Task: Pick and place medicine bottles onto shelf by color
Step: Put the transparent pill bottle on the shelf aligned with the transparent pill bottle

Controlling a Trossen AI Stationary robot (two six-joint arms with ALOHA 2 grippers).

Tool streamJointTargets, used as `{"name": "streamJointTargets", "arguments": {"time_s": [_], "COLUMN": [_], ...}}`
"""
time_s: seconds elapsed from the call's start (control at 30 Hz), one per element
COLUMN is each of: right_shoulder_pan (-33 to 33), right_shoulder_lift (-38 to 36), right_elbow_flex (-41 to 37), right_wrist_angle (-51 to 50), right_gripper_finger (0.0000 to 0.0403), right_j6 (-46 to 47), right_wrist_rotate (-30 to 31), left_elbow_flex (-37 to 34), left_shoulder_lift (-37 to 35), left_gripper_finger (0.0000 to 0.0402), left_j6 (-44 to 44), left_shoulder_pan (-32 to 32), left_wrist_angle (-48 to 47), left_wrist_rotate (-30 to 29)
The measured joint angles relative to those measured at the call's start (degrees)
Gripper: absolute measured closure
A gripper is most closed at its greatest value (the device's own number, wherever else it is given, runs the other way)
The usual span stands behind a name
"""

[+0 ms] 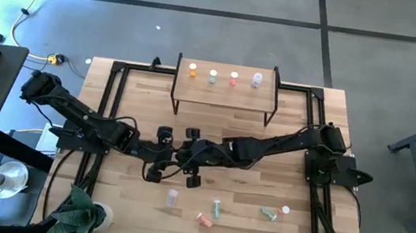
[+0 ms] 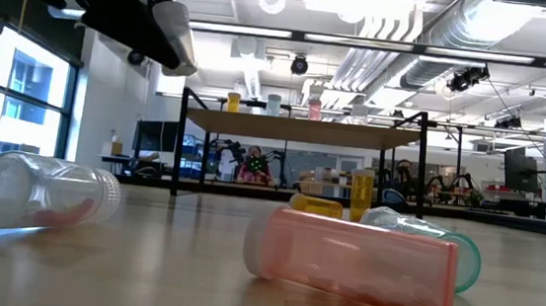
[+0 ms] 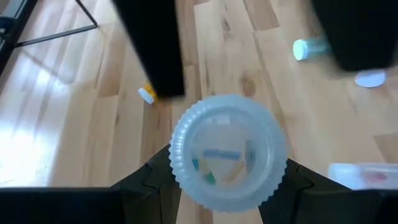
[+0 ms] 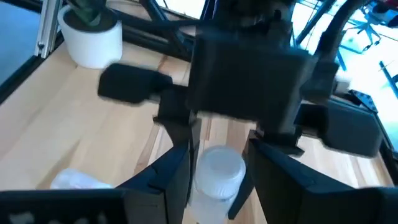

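Observation:
The shelf (image 1: 225,95) stands at the table's far middle and carries an orange (image 1: 193,70), a green (image 1: 213,76), a pink (image 1: 233,77) and a clear bottle (image 1: 257,79), all upright. My two grippers meet tip to tip above the table's middle, the left gripper (image 1: 163,155) and the right gripper (image 1: 187,158). Between them is a clear bottle with a white ribbed cap (image 3: 227,155); small pills show inside it. Each wrist view shows it between that arm's own fingers, left (image 3: 227,186) and right (image 4: 219,180). It is up off the table. My left gripper has the clear bottle between its two fingers, which lie at either side just behind the ribbed cap's rim (image 3: 177,158). The cap end faces the left wrist camera and hides the place of contact. The bottle is lifted clear of the table. My right gripper is not yet closed on the same bottle; its two fingers are part open at the sides just below the white cap (image 4: 200,180). It comes slanting down from the table's right side, facing the left gripper. The cap end points away from its wrist, and the body reaches back between the fingers.
Bottles lie on their sides near the table's near edge: a clear one (image 1: 172,197), a pink one (image 1: 205,220) and two green ones (image 1: 216,208) (image 1: 268,213), with a loose white cap (image 1: 285,210). A potted plant (image 1: 88,215) stands at the near left corner.

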Motion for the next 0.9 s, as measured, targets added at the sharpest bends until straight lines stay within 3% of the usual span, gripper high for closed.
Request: {"name": "streamJointTargets", "arguments": {"time_s": [0.17,0.63,0.9], "right_shoulder_pan": [-0.6,-4.0,-4.8], "right_shoulder_lift": [0.0,0.0,0.0], "right_elbow_flex": [3.7,3.7,3.7], "right_wrist_angle": [-4.2,-7.4,-8.5], "right_gripper_finger": [0.0249,0.0248,0.0205], "right_j6": [4.1,8.9,10.3], "right_wrist_rotate": [-0.3,-5.0,-7.8], "left_elbow_flex": [0.0,0.0,0.0], "left_shoulder_lift": [0.0,0.0,0.0], "left_gripper_finger": [0.0254,0.0254,0.0254], "left_j6": [0.1,0.0,-0.1], "left_shoulder_pan": [1.0,1.3,1.3], "left_wrist_angle": [0.1,1.2,3.1], "left_wrist_rotate": [-0.1,-1.7,-3.0]}}
